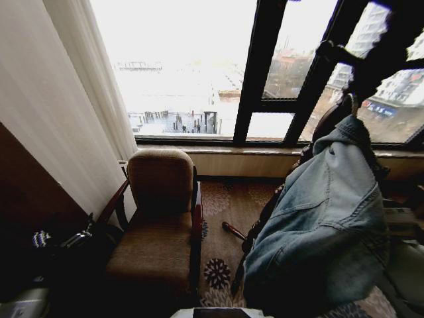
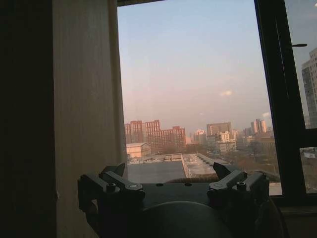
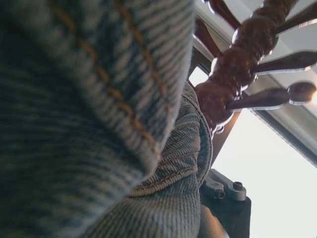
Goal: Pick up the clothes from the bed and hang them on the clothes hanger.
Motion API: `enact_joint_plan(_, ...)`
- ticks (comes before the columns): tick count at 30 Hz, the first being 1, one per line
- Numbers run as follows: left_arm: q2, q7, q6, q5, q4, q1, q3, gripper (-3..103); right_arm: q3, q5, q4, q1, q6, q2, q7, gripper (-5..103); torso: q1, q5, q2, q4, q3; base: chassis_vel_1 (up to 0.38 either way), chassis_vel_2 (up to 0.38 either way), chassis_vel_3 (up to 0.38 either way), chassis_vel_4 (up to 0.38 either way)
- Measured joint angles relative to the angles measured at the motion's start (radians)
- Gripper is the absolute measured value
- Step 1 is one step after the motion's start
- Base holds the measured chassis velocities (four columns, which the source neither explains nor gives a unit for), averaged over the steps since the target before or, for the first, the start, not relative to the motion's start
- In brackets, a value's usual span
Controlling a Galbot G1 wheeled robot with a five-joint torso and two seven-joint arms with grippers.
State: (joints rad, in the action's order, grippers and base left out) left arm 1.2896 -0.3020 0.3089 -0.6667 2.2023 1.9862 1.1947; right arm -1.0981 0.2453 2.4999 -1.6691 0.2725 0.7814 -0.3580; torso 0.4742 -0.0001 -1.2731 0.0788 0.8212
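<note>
Nearest the robot, the denim jacket (image 1: 324,225) hangs full-length at the right of the head view, its collar gathered high against a dark wooden coat stand (image 3: 237,69) whose turned knobs and curved pegs show in the right wrist view just beyond the cloth. The right pincer (image 1: 348,106) sits at that collar, and a small part of its dark body is visible beside the denim in the right wrist view; whether its fingers grip the fabric or stand apart cannot be told, since the cloth covers them. The left pincer (image 2: 171,173) is held apart from the jacket, facing the window (image 2: 198,89), its fingers spread wide with nothing between them. To the left, and a little farther off, stands a brown upholstered armchair (image 1: 159,218) on a patterned carpet (image 1: 228,205), with a pale curtain (image 1: 59,112) along the wall beside it. Farthest lies the window, with rooftops and buildings beyond. Judged from these views, the jacket is off the bed and already raised to the stand, so the carrying appears done. What seems left is to lift the garment higher, hook its collar over a peg and then free the right pincer.
</note>
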Motion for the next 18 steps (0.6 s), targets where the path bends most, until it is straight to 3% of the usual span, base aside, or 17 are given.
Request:
enact_joint_plan(11,0.0,0.0,0.0,0.0,0.0,0.0,0.0,100,-0.099,0.0,0.0,0.005,-0.001,-0.076,0.027,22,0.0,0.0001,0.0,0.0,0.0,0.0,0.0,0.0,0.0)
enact_joint_plan(18,0.0,0.0,0.0,0.0,0.0,0.0,0.0,100,-0.19,-0.063,0.0,-0.021,-0.037,-0.084,0.055,22,0.0,0.0,0.0,-0.0001,0.0,0.0,0.0,0.0,0.0)
